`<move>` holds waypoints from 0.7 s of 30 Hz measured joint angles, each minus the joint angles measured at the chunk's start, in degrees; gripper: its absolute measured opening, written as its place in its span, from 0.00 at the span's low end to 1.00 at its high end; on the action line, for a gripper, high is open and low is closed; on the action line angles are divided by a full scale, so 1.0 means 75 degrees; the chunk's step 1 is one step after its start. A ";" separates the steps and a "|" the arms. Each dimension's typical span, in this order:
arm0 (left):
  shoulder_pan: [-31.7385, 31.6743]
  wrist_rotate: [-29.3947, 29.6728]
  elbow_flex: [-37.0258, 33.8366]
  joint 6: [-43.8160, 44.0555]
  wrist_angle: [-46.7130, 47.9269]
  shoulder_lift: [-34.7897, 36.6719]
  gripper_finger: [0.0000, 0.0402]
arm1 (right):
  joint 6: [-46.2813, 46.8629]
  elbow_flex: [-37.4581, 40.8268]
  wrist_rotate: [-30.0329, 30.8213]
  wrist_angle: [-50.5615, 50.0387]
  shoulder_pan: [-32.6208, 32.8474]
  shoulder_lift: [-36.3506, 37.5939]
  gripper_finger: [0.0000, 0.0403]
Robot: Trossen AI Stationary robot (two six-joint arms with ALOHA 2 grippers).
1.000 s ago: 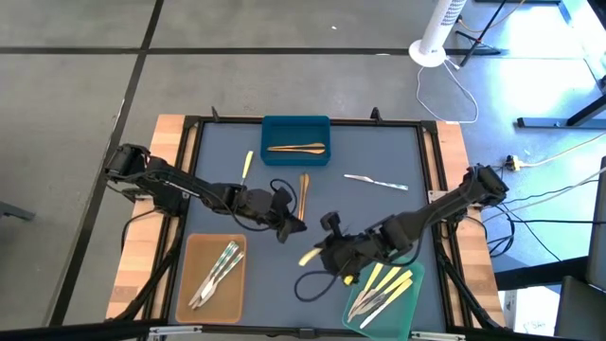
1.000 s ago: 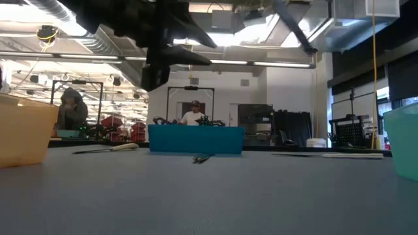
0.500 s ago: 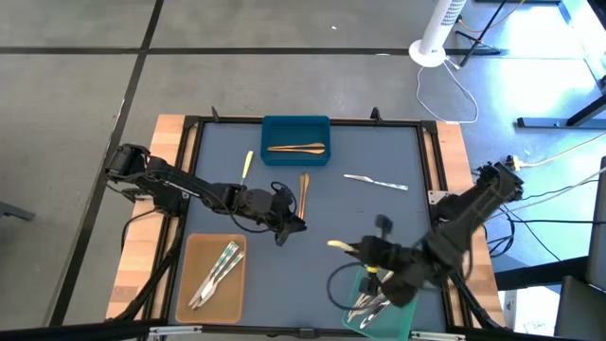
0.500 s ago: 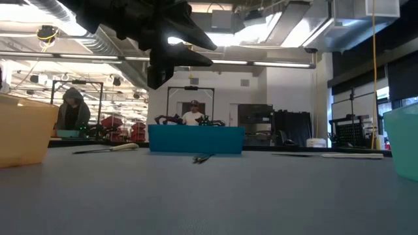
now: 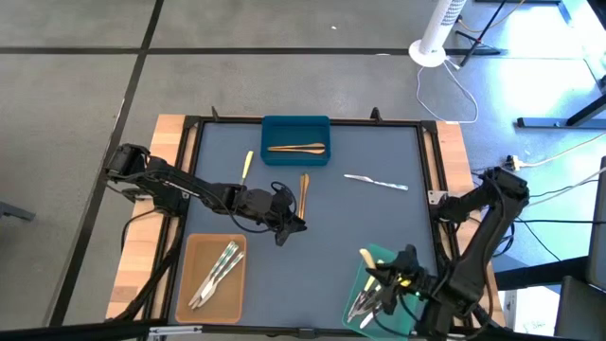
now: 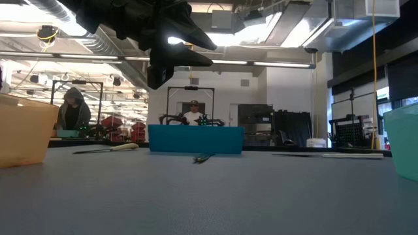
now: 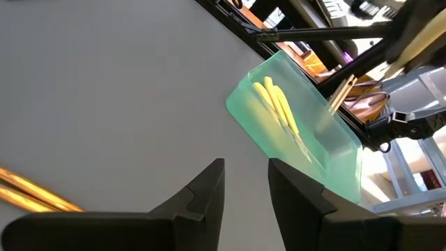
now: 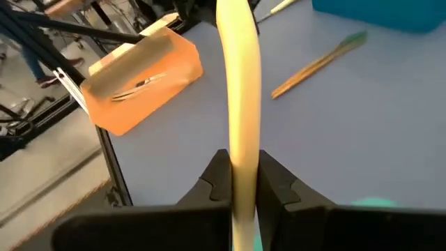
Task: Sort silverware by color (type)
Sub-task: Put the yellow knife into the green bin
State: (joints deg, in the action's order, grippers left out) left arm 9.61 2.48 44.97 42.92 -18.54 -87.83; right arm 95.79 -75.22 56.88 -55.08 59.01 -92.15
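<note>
My right gripper is shut on a pale yellow utensil above the far-left corner of the green tray, which holds several yellow and silvery utensils. My left gripper hovers open at mid-table, with nothing between its fingers, close to two brown utensils lying flat. Another yellow utensil and a silvery one lie flat on the mat. Two brown ones lie in the blue tray. Silvery ones lie in the tan tray. My right gripper pinches the pale yellow utensil between its two fingers, at a stretch near one end. The utensil lies along the fingers, and most of its length sticks out past their tips toward the table's far left. It is lifted clear above the green tray.
The blue tray stands at the far middle, the tan tray near left, the green tray near right. A black frame borders the grey mat. The mat's middle between the near trays is bare. People show in the room beyond.
My right gripper has swung from the mat's near middle toward the table's near right, to above the green tray, and has rolled its wrist, carrying the yellow utensil, which stays lifted. My left gripper has stayed in place.
</note>
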 joint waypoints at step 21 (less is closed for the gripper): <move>0.0000 0.0000 0.0000 0.0019 0.0002 0.0000 0.26 | 0.0227 0.2214 -0.1684 0.2965 0.0286 -0.0020 0.05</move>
State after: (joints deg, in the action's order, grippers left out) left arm 9.61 2.48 44.97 43.06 -18.52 -87.83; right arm 97.49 -58.61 44.25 -32.85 61.16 -92.30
